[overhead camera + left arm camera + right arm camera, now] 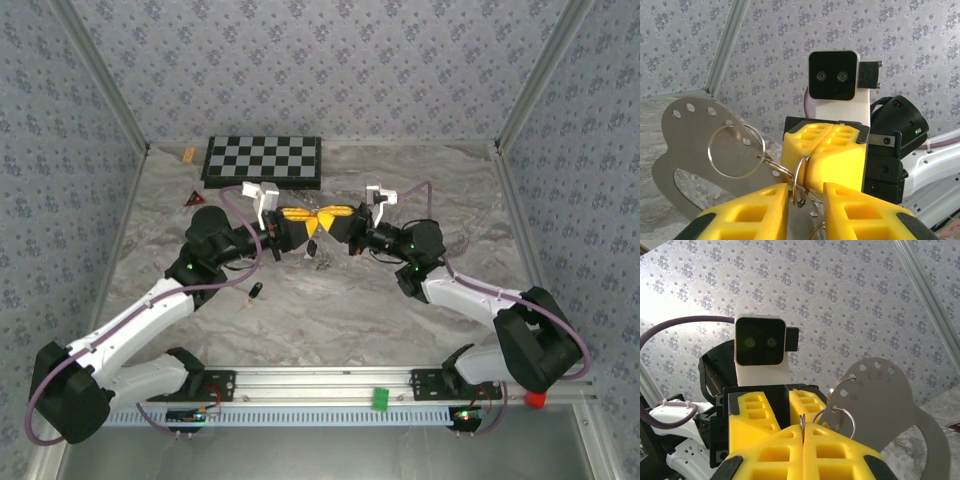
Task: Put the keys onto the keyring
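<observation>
Both grippers meet above the middle of the marble table. My right gripper [335, 214] [802, 432] is shut on the thin silvery keyring [801, 421] [800, 172], pinched edge-on between its yellow fingers. My left gripper [300, 215] [805, 195] faces it with its jaws a little apart. The keyring stands in that gap, close to the left finger. A grey metal plate with holes [687, 145] [890, 405] hangs off linked rings [735, 150]. One black-headed key [256, 291] lies on the table near the left arm. A small dark thing [311, 248] hangs under the grippers; whether it is a key is unclear.
A checkerboard [263, 160] lies at the back of the table, with a small red triangle [193, 199] and a tan piece [188, 155] to its left. Wallpapered walls with metal posts close in three sides. A green block [380, 398] sits on the front rail.
</observation>
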